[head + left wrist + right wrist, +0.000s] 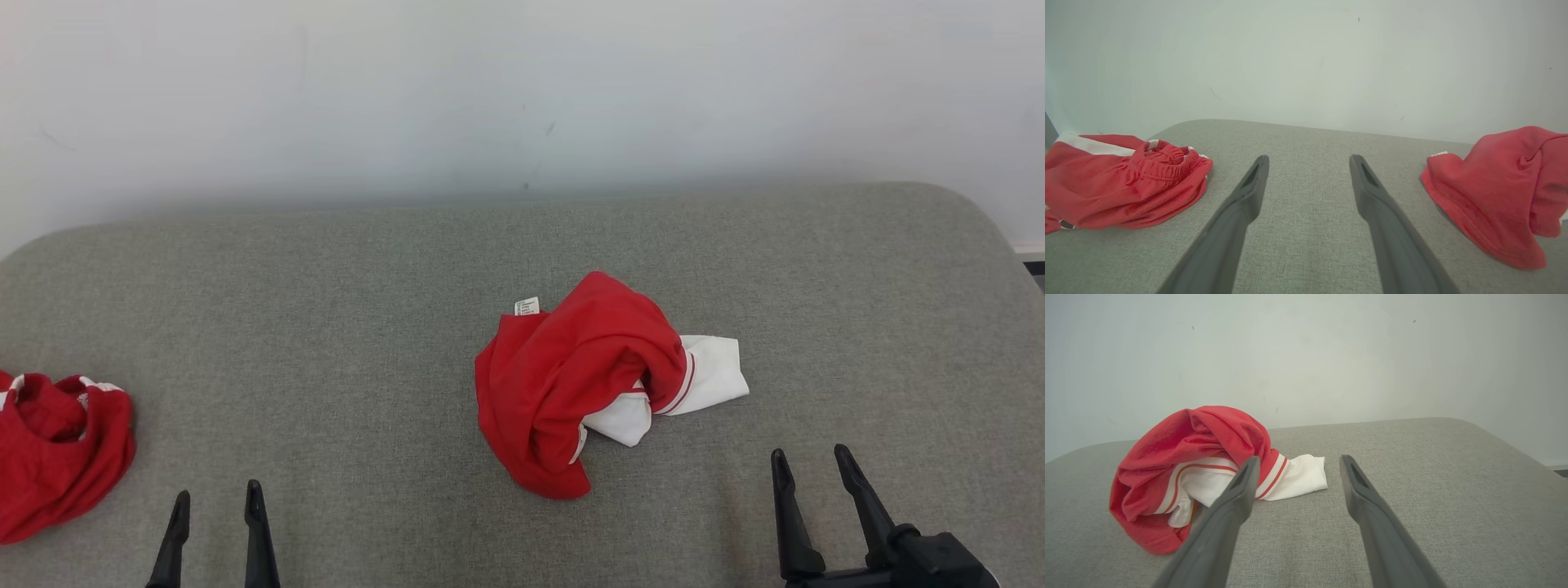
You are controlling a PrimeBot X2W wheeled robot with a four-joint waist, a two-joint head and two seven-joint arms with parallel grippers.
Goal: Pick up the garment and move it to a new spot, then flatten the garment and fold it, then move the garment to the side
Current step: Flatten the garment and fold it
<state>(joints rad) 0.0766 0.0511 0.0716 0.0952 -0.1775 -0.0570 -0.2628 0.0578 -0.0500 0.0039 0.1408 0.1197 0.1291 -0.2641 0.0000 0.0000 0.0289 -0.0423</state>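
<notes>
**A:** Where is the shirt lying?

**B:** The shirt (571,384) is lying in a crumpled heap near the middle of the grey cushion (367,327). Red cloth is bunching over a white sleeve with red stripes, which is sticking out to the right. A small white label (527,306) is showing at the heap's far edge.

**A:** How are the arms sitting?

**B:** Both are reaching in low at the near edge, with their fingers pointing toward the wall (522,98). The left gripper (217,490) is hanging well to the left of the shirt. Its two dark fingers are standing wide apart and gripping nothing, and bare cushion is showing between them.

**A:** And the right one?

**B:** The right gripper (810,451) is sitting near the shirt, on its near right side. Its fingers are also spreading wide and holding nothing. In the head view it is standing clear of the cloth.

**A:** Anything else lying there?

**B:** Red shorts (57,457) with a gathered waistband and white stripe are lying at the cushion's left edge, well apart from the shirt.
</notes>
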